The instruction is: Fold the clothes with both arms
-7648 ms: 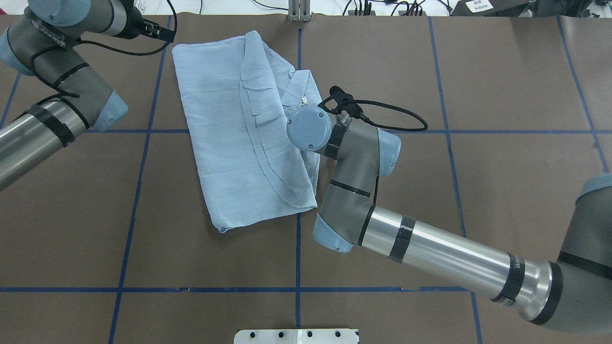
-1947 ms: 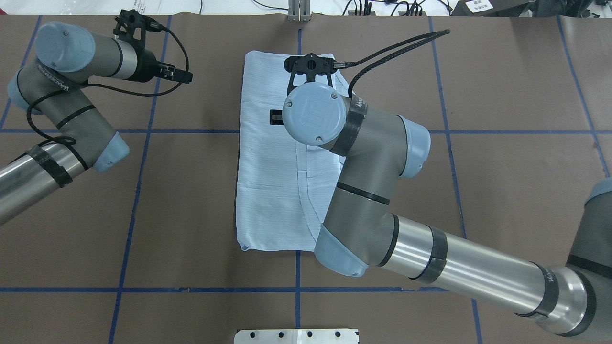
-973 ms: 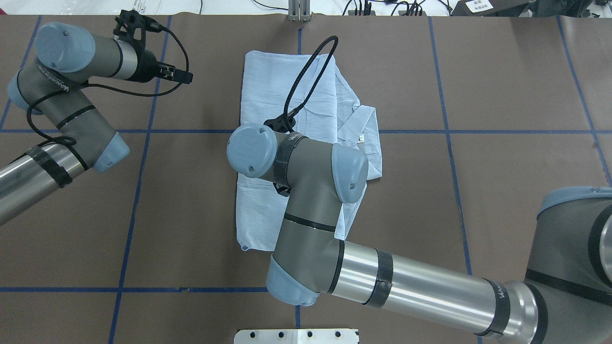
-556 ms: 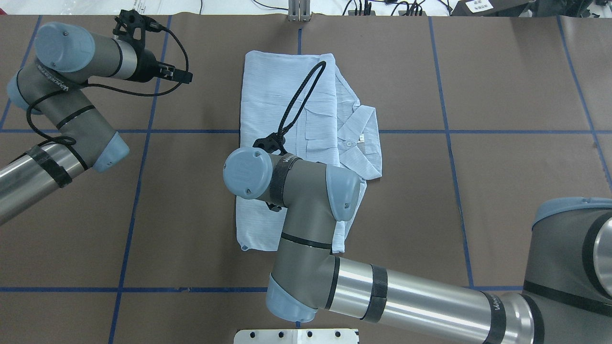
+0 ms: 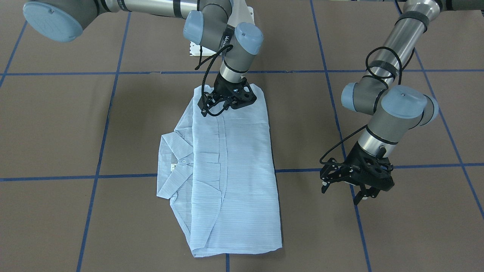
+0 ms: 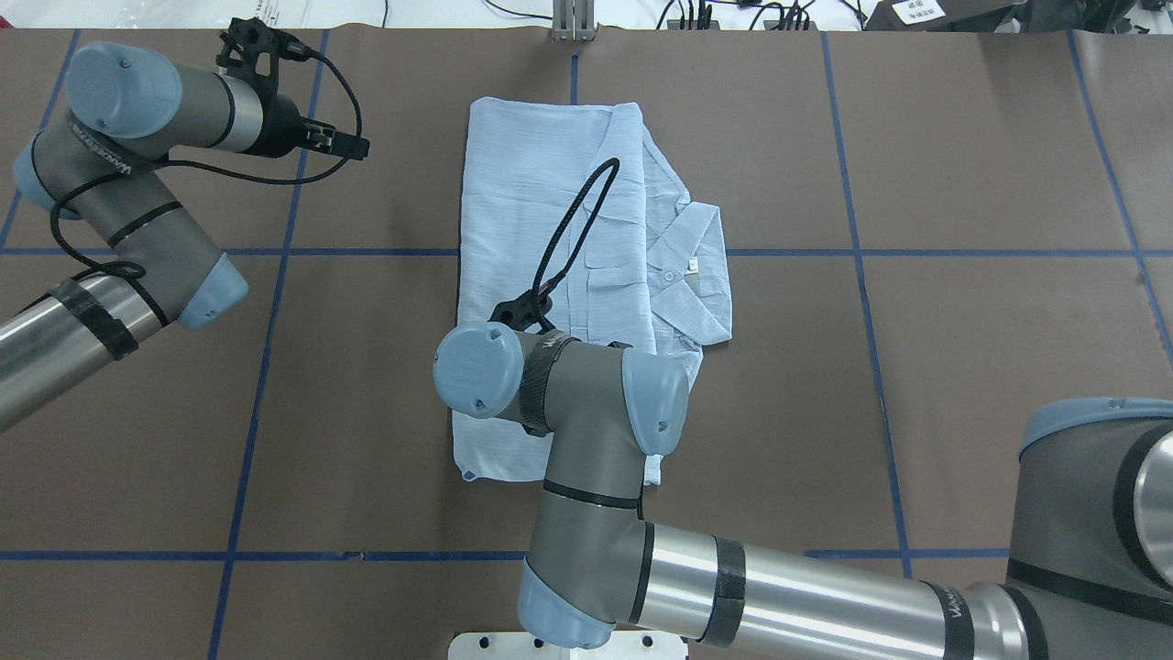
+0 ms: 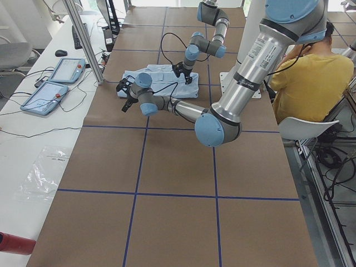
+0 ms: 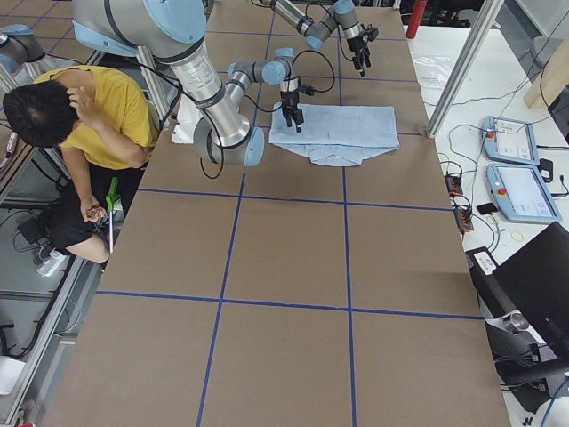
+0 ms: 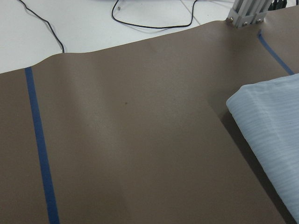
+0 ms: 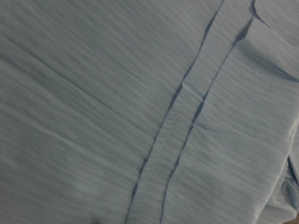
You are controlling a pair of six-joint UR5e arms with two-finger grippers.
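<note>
The clothes are one pale blue shirt (image 5: 234, 170), folded into a long rectangle at the table's middle. Its collar (image 5: 172, 166) juts out on one side. The same shirt (image 6: 531, 183) runs from the far edge towards the robot in the overhead view. My right gripper (image 5: 227, 107) is low over the shirt's end nearest the robot. Its fingers are open. The right wrist view holds only a close fabric placket (image 10: 177, 126). My left gripper (image 5: 359, 196) hangs open and empty above bare table, well clear of the shirt.
Blue tape lines (image 6: 275, 252) grid the brown table. A white base plate (image 6: 568, 644) sits at the robot's edge and a metal post (image 6: 573, 23) at the far edge. A seated person in yellow (image 8: 89, 116) is beside the robot. Control tablets (image 8: 516, 169) lie off the far side.
The shirt now lies squared at the table's middle. My right arm has swept along it from the far end to the end nearest the robot. The left arm has held still lately.
</note>
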